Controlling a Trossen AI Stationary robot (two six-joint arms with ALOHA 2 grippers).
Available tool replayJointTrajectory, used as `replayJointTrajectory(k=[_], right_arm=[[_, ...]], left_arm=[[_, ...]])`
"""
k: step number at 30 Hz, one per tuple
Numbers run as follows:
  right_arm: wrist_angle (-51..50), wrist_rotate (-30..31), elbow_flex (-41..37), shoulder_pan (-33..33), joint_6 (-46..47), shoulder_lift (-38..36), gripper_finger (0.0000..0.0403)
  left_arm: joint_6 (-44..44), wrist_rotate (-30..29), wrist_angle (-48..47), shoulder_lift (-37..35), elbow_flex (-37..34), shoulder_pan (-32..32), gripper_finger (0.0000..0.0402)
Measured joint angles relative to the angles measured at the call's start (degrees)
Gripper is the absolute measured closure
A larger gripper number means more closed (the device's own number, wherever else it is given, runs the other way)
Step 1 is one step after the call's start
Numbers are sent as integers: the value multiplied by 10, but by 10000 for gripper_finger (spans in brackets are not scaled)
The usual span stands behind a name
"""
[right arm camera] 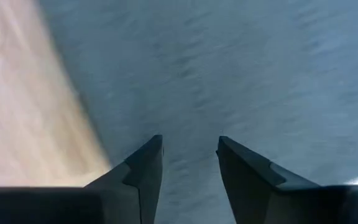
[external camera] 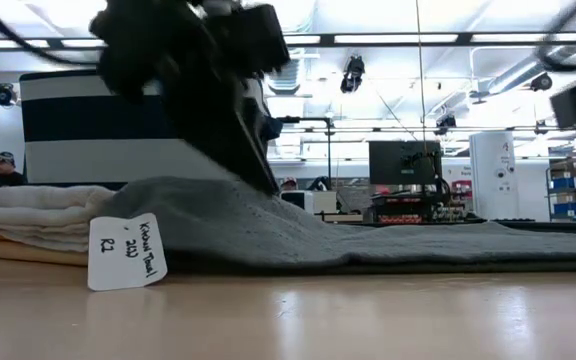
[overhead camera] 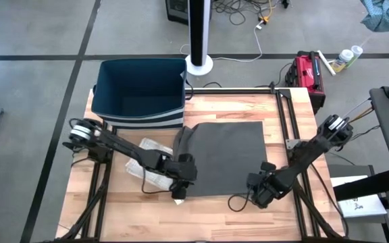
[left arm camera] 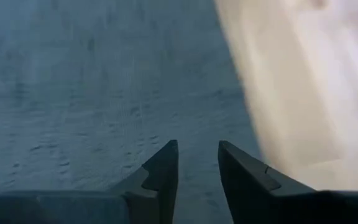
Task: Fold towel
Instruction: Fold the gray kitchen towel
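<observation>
A dark grey towel (overhead camera: 225, 152) lies spread on the wooden table, its far left part bunched up (overhead camera: 184, 138). In the low view the towel (external camera: 368, 240) rises in a low hump under the left arm. My left gripper (overhead camera: 186, 177) is at the towel's near left corner. In its wrist view it (left arm camera: 197, 146) stands open over the cloth (left arm camera: 92, 93) beside the towel's edge. My right gripper (overhead camera: 263, 178) is at the near right corner, pointing down. It (right arm camera: 189, 140) is open over the cloth (right arm camera: 241, 74). Neither has cloth between its fingers.
A dark blue bin with a striped band (overhead camera: 139, 91) stands at the table's far left. Folded pale towels (external camera: 28, 220) lie left of the grey towel, with a white handwritten tag (external camera: 126, 252) in front. A red case (overhead camera: 307, 71) sits beyond the far right corner.
</observation>
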Motion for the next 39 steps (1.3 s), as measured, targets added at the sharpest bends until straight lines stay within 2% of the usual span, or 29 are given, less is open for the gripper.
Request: replayJointTrajectory(k=[5, 9, 11, 13, 16, 20, 22, 25, 31, 35, 39], right_arm=[[9, -63, 0, 23, 2, 45, 259], [-109, -122, 11, 44, 29, 51, 267], [-198, -114, 17, 50, 49, 45, 278], [-269, -80, 34, 49, 80, 25, 294], [-317, -15, 44, 50, 121, 12, 321], [-248, 97, 59, 50, 94, -1, 355], [-179, 141, 59, 48, 54, -1, 368], [-71, 188, 53, 40, -23, 0, 384], [94, 207, 49, 6, -152, 22, 401], [169, 207, 49, -19, -209, 51, 401], [236, 190, 48, -37, -249, 95, 402]], left_arm=[[13, -1, -4, 50, 35, 1, 312], [41, -2, -33, 56, 79, 2, 321], [59, -20, -43, 54, 102, 2, 323], [74, -60, -62, 51, 122, 4, 323], [92, -122, -55, 49, 139, 15, 324], [93, -185, -65, 49, 130, 49, 324], [83, -207, -82, 49, 119, 76, 324], [68, -211, -63, 48, 90, 122, 324], [76, -209, 52, 48, 7, 183, 324], [82, -207, 113, 48, -35, 190, 324], [83, -206, 125, 48, -62, 190, 324]])
